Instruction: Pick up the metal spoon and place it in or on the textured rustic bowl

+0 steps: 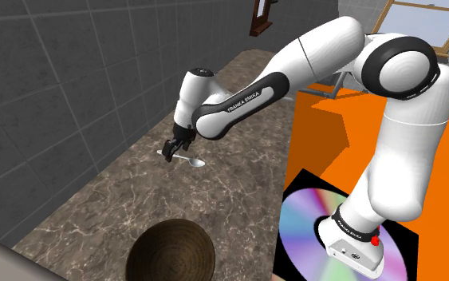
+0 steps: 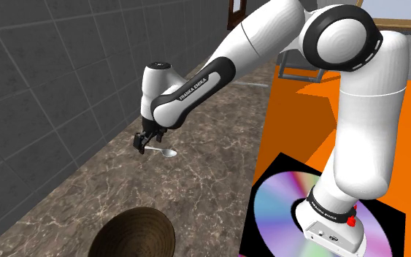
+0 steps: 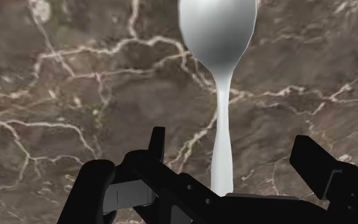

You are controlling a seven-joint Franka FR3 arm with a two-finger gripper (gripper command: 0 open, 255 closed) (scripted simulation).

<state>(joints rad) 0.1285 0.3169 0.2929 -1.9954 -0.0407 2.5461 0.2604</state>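
Black gripper (image 3: pixel 231 143), on the arm (image 1: pixel 245 100) lettered FRANKA EMIKA, gapes wide astride the grey spoon (image 3: pixel 219 38) without touching it.

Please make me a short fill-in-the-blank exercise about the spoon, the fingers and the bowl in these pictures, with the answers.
1. The spoon lies on the counter, its handle ___ the two fingers.
2. The gripper is ___, not shut on the spoon.
3. The brown bowl stands apart from the spoon, at the shoulder view's ___ edge.
Answers: between; open; bottom.
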